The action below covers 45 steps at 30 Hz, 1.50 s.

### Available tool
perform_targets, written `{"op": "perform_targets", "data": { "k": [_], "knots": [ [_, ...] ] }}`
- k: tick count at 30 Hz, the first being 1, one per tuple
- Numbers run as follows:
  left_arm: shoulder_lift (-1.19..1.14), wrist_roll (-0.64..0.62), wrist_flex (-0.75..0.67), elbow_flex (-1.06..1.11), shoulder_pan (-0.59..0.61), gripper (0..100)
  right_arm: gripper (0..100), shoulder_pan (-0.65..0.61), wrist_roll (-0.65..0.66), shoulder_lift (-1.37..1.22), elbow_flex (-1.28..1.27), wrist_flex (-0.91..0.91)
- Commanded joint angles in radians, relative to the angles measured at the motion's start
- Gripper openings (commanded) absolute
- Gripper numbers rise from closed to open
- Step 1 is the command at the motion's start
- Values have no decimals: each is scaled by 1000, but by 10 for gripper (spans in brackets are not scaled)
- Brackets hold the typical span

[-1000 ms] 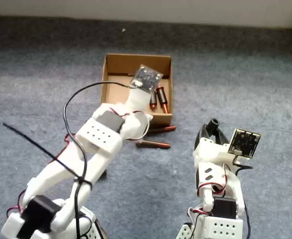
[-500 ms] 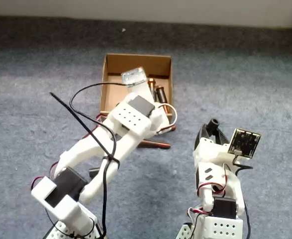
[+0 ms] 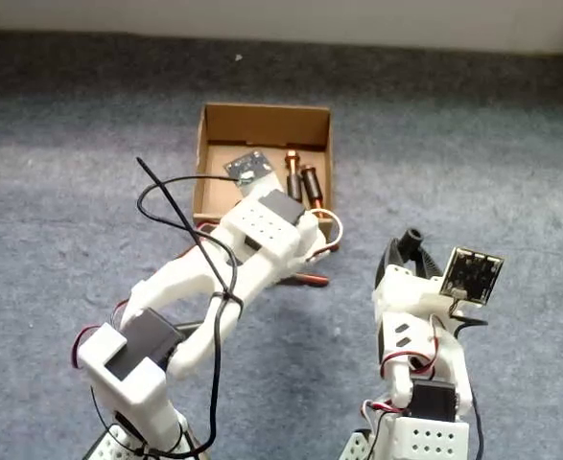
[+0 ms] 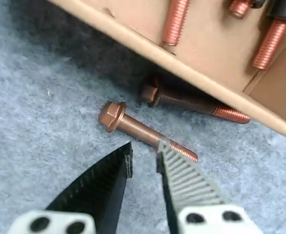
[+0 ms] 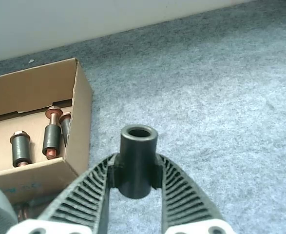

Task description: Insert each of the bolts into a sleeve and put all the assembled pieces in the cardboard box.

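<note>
Two loose copper bolts lie on the carpet in front of the cardboard box point(image 4: 216, 73). One bolt point(image 4: 133, 127) lies free and the other bolt point(image 4: 191, 102) rests against the box wall. My left gripper point(image 4: 143, 155) hovers open just above the free bolt's threaded end, with nothing between its fingers. Upright in my right gripper point(image 5: 135, 168), which is shut on it, stands a black sleeve point(image 5: 139, 146); it also shows at the right of the table as the sleeve point(image 3: 412, 237). Several assembled pieces point(image 5: 51, 139) lie inside the box point(image 3: 219, 120).
Grey carpet covers the whole table. The left arm point(image 3: 252, 249) stretches across the box's front wall and hides most of the loose bolts from above; one bolt tip point(image 3: 312, 279) pokes out. Open carpet lies between the arms and to the right.
My left arm has drawn back from over the box and come down to the carpet in front of it, above the loose bolts. The right arm has kept still with the sleeve.
</note>
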State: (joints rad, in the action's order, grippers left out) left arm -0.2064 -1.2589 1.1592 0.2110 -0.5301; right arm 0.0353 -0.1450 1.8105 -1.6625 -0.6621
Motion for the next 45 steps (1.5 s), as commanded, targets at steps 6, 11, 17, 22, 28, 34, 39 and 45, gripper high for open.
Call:
{"op": "perform_targets", "data": {
  "k": [6, 11, 17, 22, 28, 34, 39, 45],
  "knots": [
    [1, -9, 11, -16, -35, 294, 10, 7, 0, 12, 16, 28],
    [1, -6, 3, 27, -21, 294, 10, 7, 0, 12, 16, 28],
    [-4, -6, 3, 48, 10, 294, 10, 7, 0, 12, 16, 28],
    [-131, -5, -18, 22, 50, 294, 10, 7, 0, 12, 16, 28],
    [-252, -5, 84, -128, 56, 294, 10, 7, 0, 12, 16, 28],
    [-297, -5, 137, -183, 59, 294, 10, 7, 0, 12, 16, 28],
    [-297, -3, 138, -182, 61, 294, 10, 7, 0, 12, 15, 28],
    [-298, -5, 138, -185, 85, 281, 10, 7, 0, 12, 15, 28]
  ]
}}
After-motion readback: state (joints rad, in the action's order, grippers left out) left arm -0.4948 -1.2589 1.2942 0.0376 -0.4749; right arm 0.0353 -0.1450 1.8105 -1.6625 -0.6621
